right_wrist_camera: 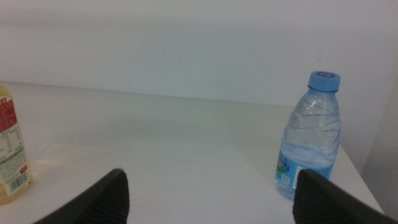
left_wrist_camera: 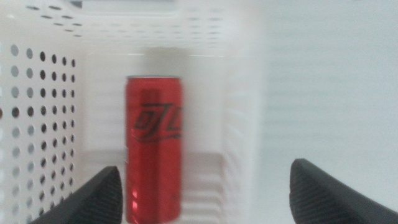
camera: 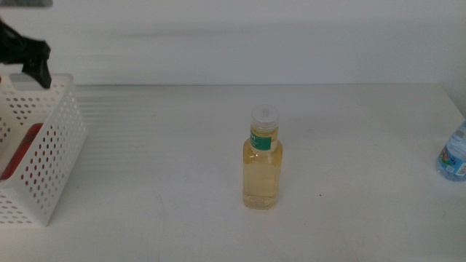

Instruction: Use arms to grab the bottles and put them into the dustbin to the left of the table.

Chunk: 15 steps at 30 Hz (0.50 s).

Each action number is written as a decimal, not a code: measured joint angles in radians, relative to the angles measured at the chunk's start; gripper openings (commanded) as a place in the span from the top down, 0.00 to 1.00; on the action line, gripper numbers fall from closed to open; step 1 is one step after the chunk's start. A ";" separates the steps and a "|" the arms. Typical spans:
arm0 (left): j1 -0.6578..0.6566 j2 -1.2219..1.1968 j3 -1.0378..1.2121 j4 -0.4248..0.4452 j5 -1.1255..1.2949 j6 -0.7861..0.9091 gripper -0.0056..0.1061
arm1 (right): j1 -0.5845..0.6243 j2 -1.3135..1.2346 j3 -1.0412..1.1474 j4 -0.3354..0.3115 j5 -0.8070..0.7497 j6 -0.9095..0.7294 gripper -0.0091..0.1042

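The clear bottle of pale yellow liquid (camera: 262, 161) with a green neck band stands upright mid-table; its edge shows in the right wrist view (right_wrist_camera: 11, 149). The blue-capped water bottle (camera: 454, 154) stands at the table's right edge, also in the right wrist view (right_wrist_camera: 310, 137). The red soda can (left_wrist_camera: 154, 147) lies inside the white perforated dustbin (camera: 51, 160), a red patch through its wall (camera: 22, 149). My left gripper (camera: 29, 54) hovers open and empty over the dustbin (left_wrist_camera: 46, 124); the left wrist view shows it (left_wrist_camera: 205, 196). My right gripper (right_wrist_camera: 211, 199) is open, empty, short of the water bottle.
The white table (camera: 160, 204) spreads between the dustbin and the bottles. A white wall (camera: 255, 36) runs behind the table's far edge. The table's right edge lies just past the water bottle.
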 measured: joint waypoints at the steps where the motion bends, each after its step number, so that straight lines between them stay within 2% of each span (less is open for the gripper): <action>1: -0.015 -0.038 0.022 0.000 -0.003 -0.011 0.22 | 0.000 0.000 0.000 0.000 0.000 0.000 0.18; 15: -0.257 -0.532 0.520 0.000 -0.335 -0.067 0.25 | 0.000 0.000 0.000 0.000 0.000 0.000 0.18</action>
